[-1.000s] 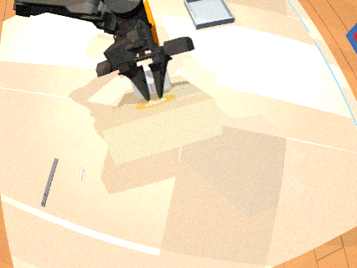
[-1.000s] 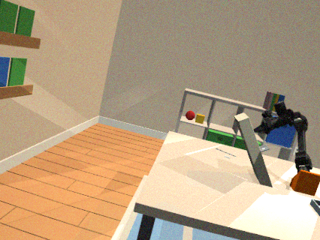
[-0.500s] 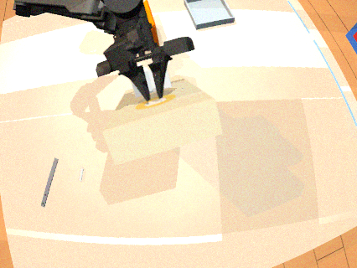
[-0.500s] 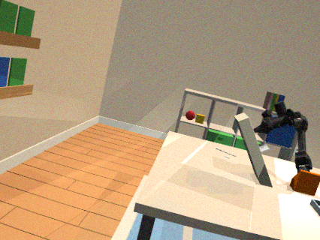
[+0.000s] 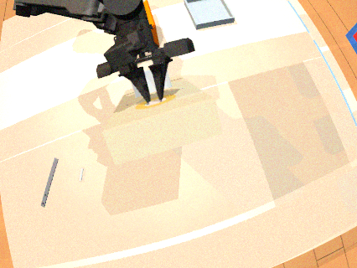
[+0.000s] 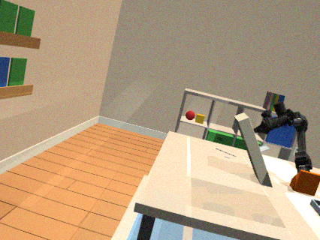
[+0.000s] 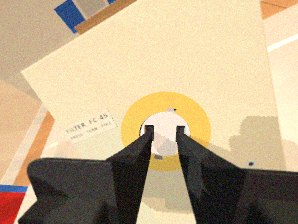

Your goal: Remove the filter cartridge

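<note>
The round white filter cartridge [image 7: 165,120] [image 5: 155,103] sits in the tilted cream panel [image 7: 200,60] [image 5: 163,136] [image 6: 252,150], inside a yellow ring [image 7: 131,116]. Small dark marks show at the ring's upper and lower inner edge; I cannot make out the two face slots, and the fingertips cover part of the face. My gripper [image 7: 164,136] [image 5: 154,101] [image 6: 255,130] is partly open with nothing between its fingers. Its tips are at or just in front of the cartridge face; contact is not clear. The tray [image 5: 215,23] [image 6: 316,205] is at the top of the top view.
An orange block [image 6: 306,183] is beside the arm's base. A dark bar [image 5: 49,182] and a small white strip [image 5: 81,174] lie on the table past the panel. A pale flat piece [image 5: 168,80] shows behind the fingers. Shelves stand beyond the table.
</note>
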